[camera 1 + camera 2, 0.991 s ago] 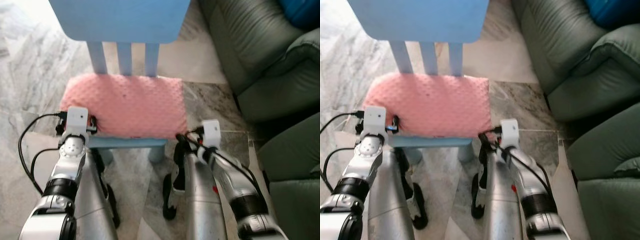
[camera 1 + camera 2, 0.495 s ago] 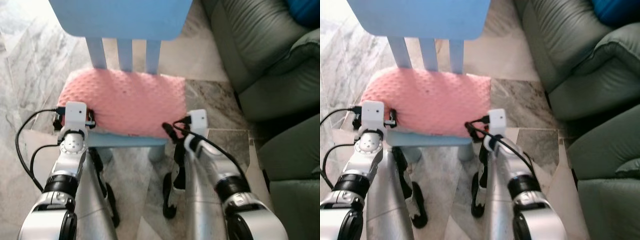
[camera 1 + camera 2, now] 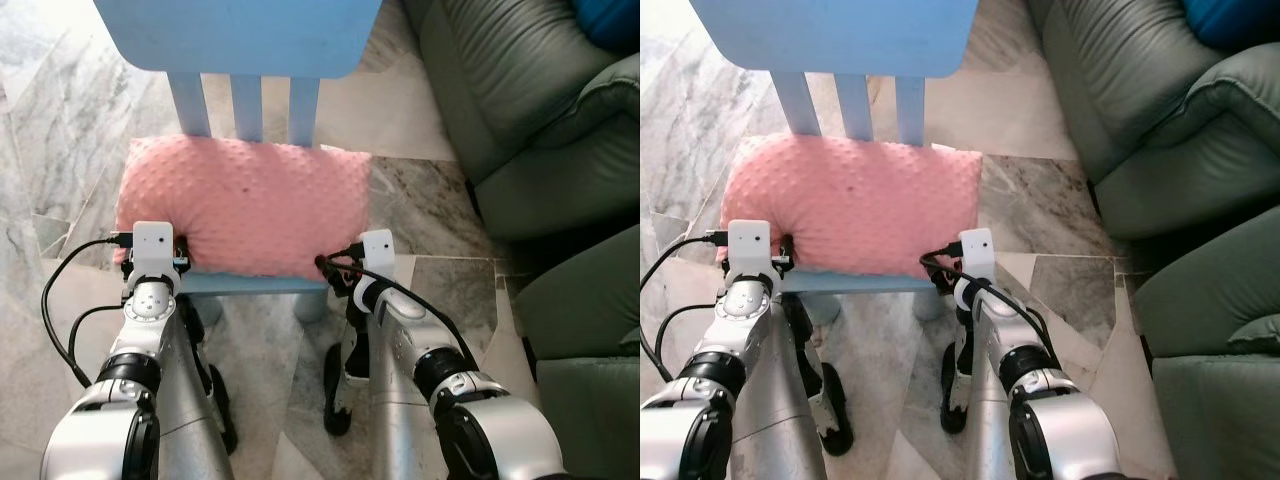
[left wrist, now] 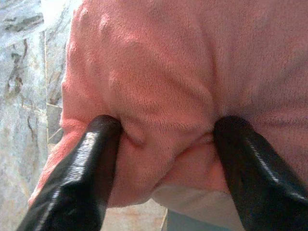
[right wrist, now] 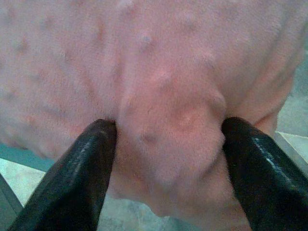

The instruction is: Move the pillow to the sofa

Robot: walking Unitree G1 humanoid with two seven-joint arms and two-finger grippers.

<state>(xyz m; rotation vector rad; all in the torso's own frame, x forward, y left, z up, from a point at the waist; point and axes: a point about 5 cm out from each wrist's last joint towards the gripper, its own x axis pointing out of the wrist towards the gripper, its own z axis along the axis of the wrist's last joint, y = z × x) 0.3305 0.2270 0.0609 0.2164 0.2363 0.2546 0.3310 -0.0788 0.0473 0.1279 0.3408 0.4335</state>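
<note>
2 grippers, left (image 4: 166, 144) and right (image 5: 168, 149), pinch the pillow (image 3: 245, 205); bites look shallow, so lifting may slip it.

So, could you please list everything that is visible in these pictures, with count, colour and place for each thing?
pillow: one, pink, lying on the seat of the chair.
chair: one, light blue, directly ahead of the robot.
sofa: one, dark green, to the robot's right.
cushion: one, blue, on the sofa at the far corner.
floor: grey-white marble tiles, all around.
left gripper: one, black fingers pressed into the pillow's near left corner.
right gripper: one, black fingers pressed into the pillow's near right corner.
</note>
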